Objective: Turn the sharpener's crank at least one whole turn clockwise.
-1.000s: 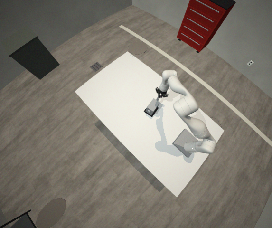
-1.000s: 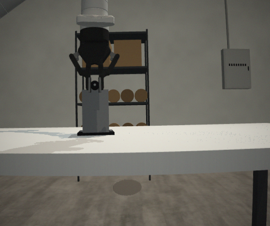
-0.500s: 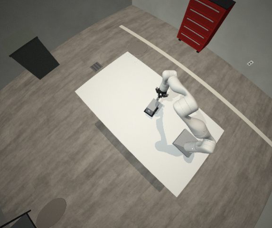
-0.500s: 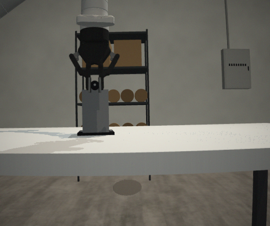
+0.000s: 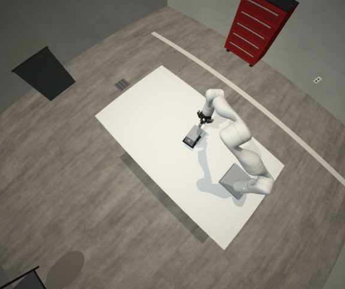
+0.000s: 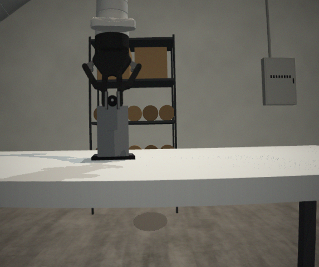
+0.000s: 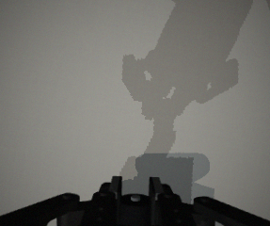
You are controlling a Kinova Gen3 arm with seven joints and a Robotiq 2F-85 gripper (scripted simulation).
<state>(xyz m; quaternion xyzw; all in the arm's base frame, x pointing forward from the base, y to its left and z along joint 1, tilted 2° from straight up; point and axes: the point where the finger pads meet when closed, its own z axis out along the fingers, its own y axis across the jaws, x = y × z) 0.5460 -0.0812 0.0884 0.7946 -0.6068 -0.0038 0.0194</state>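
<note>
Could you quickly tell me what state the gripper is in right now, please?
Gripper: closed on the crank knob at the top of the sharpener.

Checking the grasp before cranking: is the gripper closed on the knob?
Yes. The gripper is shut on the black knob, one finger on each side.
</note>
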